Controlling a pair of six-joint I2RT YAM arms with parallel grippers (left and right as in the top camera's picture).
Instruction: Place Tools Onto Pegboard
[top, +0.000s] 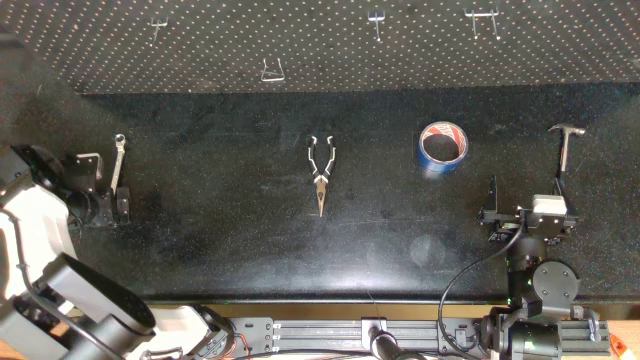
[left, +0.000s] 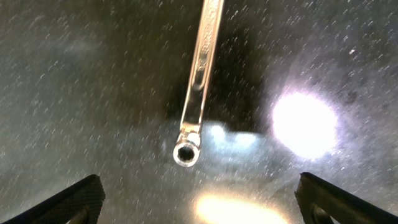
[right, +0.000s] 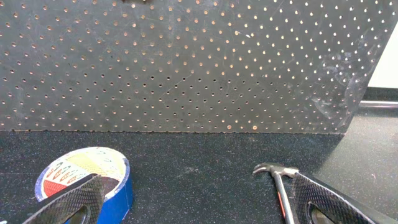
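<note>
We find the left gripper (left: 199, 202) spread wide above the ring end of the wrench (left: 200, 81), near the table's (top: 220, 230) left edge. The right gripper (right: 199, 208), also spread, sits raised between tape roll (right: 81, 168) and hammer (right: 275, 169). Pliers (top: 321, 175) lie mid-table, well apart from the other tools.

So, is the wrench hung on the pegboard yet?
Not hung: the wrench lies flat on the table, by the open left gripper.

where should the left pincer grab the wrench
Take the wrench by its straight shank, a little up from the ring end, coming from straight above. It lies flat on the table and is slim, and the open left pincer hangs over that end, its fingers straddling the shank's line.
</note>
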